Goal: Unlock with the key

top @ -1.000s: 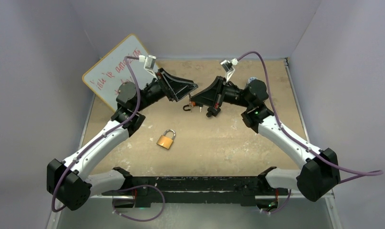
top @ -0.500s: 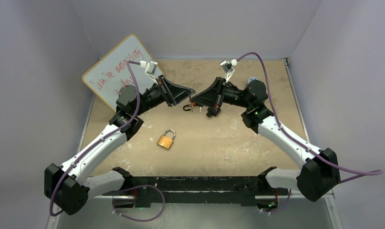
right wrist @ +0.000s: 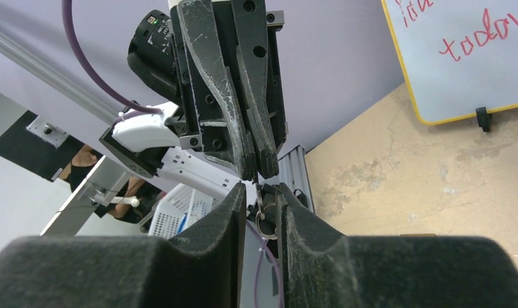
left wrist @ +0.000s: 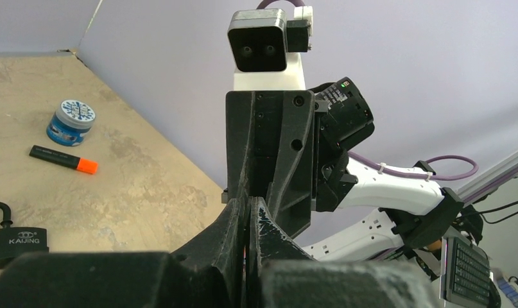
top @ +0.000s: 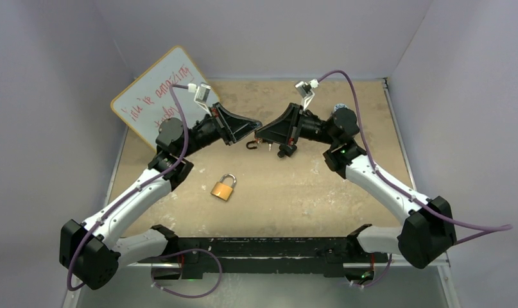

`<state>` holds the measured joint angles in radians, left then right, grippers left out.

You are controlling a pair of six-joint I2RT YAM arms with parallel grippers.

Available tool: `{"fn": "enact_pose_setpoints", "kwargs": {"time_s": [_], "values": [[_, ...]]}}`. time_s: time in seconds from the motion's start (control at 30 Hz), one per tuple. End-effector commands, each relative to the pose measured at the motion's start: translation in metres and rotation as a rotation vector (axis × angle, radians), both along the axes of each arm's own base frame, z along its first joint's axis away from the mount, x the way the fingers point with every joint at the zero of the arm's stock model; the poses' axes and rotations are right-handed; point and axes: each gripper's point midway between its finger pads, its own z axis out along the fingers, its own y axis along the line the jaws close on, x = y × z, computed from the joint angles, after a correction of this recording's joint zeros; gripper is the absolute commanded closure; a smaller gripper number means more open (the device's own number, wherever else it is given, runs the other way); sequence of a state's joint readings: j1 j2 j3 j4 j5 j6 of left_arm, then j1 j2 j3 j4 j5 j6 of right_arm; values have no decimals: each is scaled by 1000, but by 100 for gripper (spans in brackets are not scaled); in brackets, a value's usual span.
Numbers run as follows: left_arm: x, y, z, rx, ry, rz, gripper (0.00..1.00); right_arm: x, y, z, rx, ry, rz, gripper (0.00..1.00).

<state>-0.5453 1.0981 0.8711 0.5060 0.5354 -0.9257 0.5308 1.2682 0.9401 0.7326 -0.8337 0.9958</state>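
Note:
Both grippers meet tip to tip in the air above the middle of the table. My left gripper (top: 251,132) (left wrist: 248,200) is shut, its fingertips (right wrist: 253,168) pinching the key. The key's ring (right wrist: 264,213) hangs out of that pinch into the gap of my right gripper (right wrist: 261,187) (top: 259,135). The right jaws stand a little apart on either side of the ring and do not press it. A brass padlock (top: 223,188) with its shackle shut lies on the table, nearer than both grippers and apart from them.
A black padlock (left wrist: 15,239) (top: 250,145) lies under the grippers. Behind the right arm are a blue tin (left wrist: 70,120) and a black marker with an orange cap (left wrist: 63,160). A whiteboard (top: 158,96) leans at the back left. Walls close three sides.
My left gripper has closed on the key while my right gripper, shut a second ago, has opened its jaws off it. The left arm edged slightly nearer the right.

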Motion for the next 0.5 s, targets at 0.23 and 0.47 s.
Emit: {"fn": "enact_pose_setpoints", "kwargs": {"time_s": [0.23,0.47], "values": [[-4,6,28,-74,-79,11,100,-14,1,16,38,-78,81,82],[-4,6,30,-83,-82,15,100,-10,2,14,35,-69,70,100]]}}
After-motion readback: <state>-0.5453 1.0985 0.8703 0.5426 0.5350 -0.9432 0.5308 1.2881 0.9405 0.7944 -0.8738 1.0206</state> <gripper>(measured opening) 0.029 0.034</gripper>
